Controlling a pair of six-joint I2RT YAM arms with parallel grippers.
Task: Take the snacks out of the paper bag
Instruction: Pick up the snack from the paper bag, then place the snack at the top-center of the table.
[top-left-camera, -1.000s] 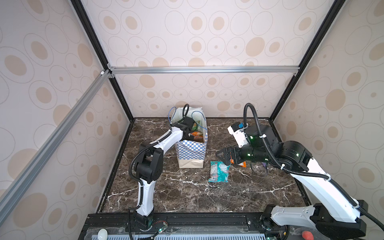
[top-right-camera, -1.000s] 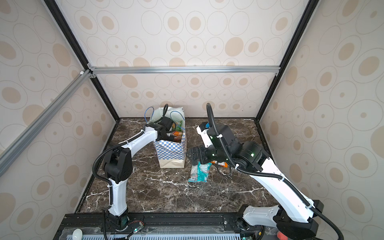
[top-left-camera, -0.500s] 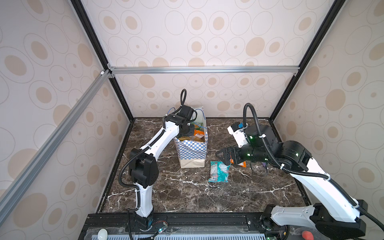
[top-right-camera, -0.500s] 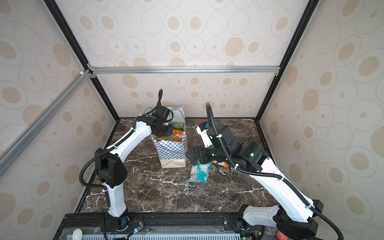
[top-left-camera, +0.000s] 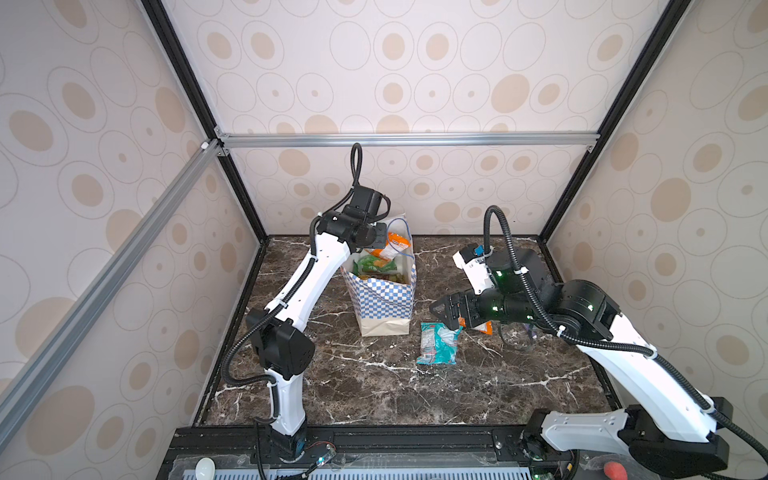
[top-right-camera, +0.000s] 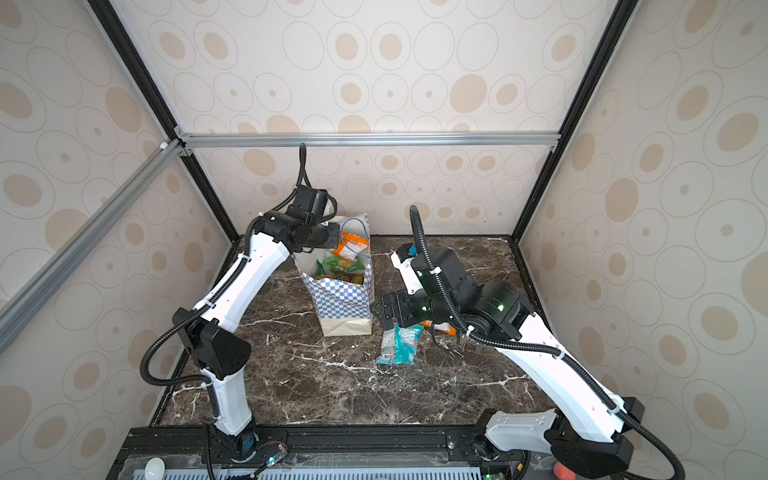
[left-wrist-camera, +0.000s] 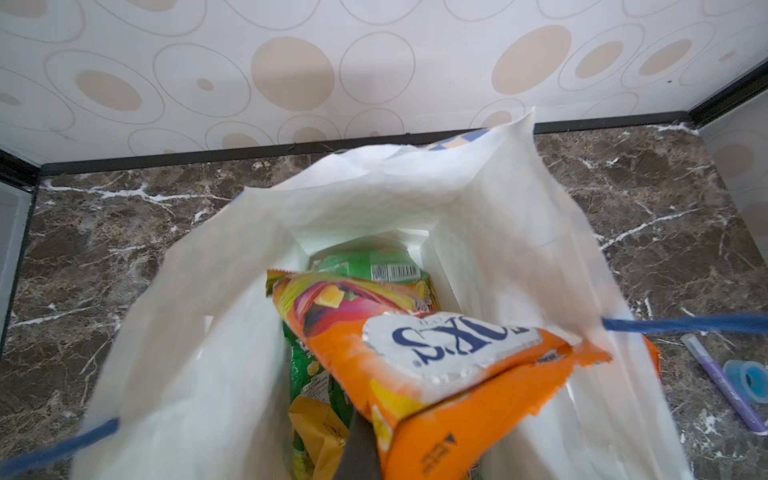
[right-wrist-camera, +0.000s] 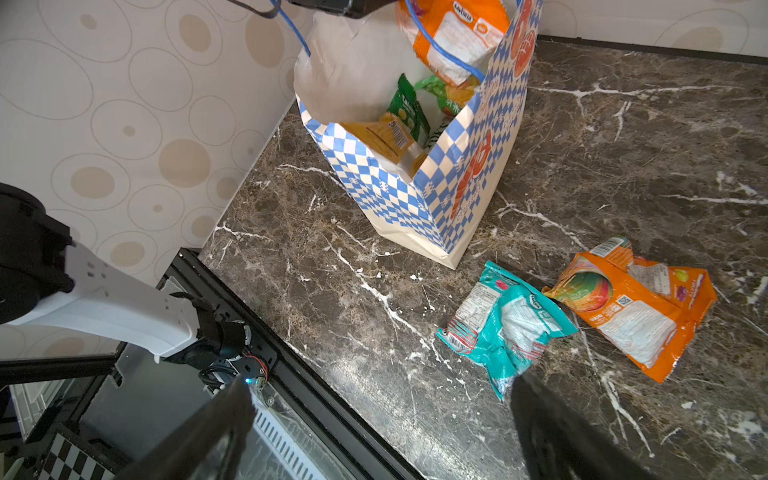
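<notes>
The checkered paper bag (top-left-camera: 384, 299) (top-right-camera: 345, 299) stands upright at the back of the marble table. Just above its mouth, my left gripper (top-left-camera: 380, 241) is shut on an orange-and-white snack packet (top-left-camera: 395, 245) (left-wrist-camera: 436, 353) (right-wrist-camera: 453, 33), whose lower end still hangs inside the white lining (left-wrist-camera: 374, 199). Green (left-wrist-camera: 370, 262) and mustard-yellow (left-wrist-camera: 320, 428) packets lie in the bag. On the table right of the bag lie a teal-and-white packet (top-left-camera: 438, 343) (right-wrist-camera: 507, 328) and an orange packet (top-left-camera: 482, 326) (right-wrist-camera: 631, 307). My right gripper (top-left-camera: 440, 309) (right-wrist-camera: 380, 386) hovers open above them, holding nothing.
A purple pen (left-wrist-camera: 723, 382) and a blue tape roll (left-wrist-camera: 748, 380) lie on the table to the right of the bag. Patterned walls close in the back and both sides. A black rail (right-wrist-camera: 316, 374) runs along the table's front edge.
My left gripper has risen out of the bag, lifting the orange-and-white packet up to the bag's mouth. The right arm has not moved.
</notes>
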